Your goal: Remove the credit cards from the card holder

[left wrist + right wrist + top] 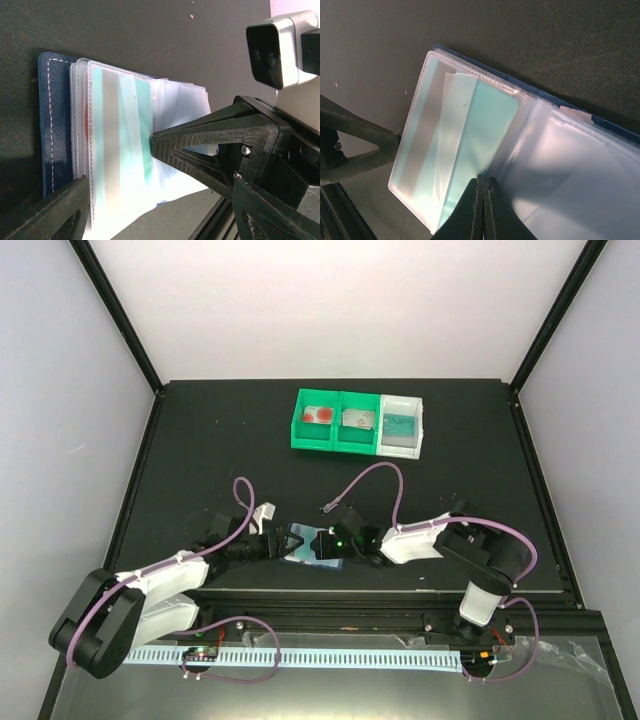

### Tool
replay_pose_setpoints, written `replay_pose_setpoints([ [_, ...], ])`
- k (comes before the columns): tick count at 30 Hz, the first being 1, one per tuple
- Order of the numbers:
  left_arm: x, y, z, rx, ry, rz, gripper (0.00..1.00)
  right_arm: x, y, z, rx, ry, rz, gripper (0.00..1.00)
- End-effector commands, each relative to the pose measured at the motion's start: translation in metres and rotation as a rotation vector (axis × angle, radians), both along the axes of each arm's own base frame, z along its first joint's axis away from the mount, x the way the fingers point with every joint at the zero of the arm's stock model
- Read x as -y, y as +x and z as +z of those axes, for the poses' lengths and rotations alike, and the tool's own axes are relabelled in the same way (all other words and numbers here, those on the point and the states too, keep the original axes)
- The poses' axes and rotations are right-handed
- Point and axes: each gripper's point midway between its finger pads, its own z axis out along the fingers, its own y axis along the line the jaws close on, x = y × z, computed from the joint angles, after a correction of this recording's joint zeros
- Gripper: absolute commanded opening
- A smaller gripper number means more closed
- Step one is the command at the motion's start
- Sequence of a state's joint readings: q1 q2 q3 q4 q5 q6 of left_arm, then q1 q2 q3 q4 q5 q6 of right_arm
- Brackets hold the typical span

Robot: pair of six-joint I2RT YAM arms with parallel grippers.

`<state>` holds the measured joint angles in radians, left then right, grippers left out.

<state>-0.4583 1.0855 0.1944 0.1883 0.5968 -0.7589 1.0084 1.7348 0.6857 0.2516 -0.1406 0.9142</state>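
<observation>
The card holder [303, 552] lies open near the table's front edge, between my two grippers. Its navy cover [50, 130] is folded under clear pockets [570, 165]. A teal credit card [485, 120] sits inside the top pocket. My right gripper [483, 179] is shut, its tips touching the pocket at that card's edge; whether it pinches anything is not visible. It also shows in the left wrist view as black shut fingers [200, 145]. My left gripper [160, 182] is open around the holder's near end, one finger [55, 215] beside the cover.
At the back stand a green tray [336, 443] and a white tray [418, 420] side by side. A white card with red circles [318, 415], a second card [357, 420] and a teal card [400, 426] lie in them. The table's metal front rail [215, 227] runs close by.
</observation>
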Motion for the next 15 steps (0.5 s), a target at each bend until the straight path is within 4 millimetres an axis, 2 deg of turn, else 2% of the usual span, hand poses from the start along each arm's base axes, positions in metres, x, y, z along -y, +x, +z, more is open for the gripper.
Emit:
replay_pose_setpoints([
  [1, 0.009, 0.009, 0.02, 0.065, -0.047, -0.034, 0.79, 0.028, -0.01, -0.036, -0.032, -0.141, -0.008, 0.01],
  [7, 0.01, 0.008, 0.019, 0.058, -0.057, -0.041, 0.8, 0.028, -0.009, -0.036, -0.029, -0.141, -0.008, 0.01],
  [15, 0.015, 0.002, 0.032, 0.056, -0.124, -0.054, 0.79, 0.023, -0.009, -0.028, -0.007, -0.101, 0.008, 0.02],
])
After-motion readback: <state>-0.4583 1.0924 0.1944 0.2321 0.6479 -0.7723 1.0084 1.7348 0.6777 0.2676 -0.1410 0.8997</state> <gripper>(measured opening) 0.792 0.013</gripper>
